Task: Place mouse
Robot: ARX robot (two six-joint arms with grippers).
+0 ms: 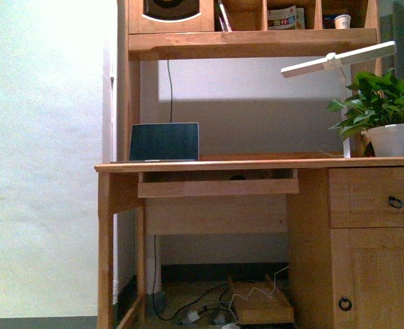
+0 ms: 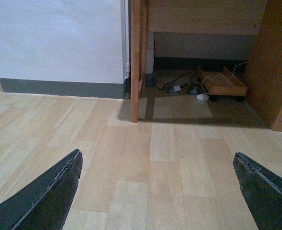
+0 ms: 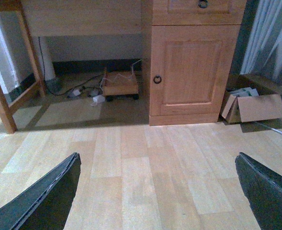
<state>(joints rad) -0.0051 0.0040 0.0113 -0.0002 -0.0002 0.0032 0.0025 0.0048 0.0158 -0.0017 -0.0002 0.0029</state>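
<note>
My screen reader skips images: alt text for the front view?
A wooden desk with shelves above stands against a white wall; an open laptop sits on its left side, a potted plant and white lamp on its right.

Desk (image 1: 256, 164) matt wood; floor (image 3: 141, 167) smooth wood-look planks.
</note>
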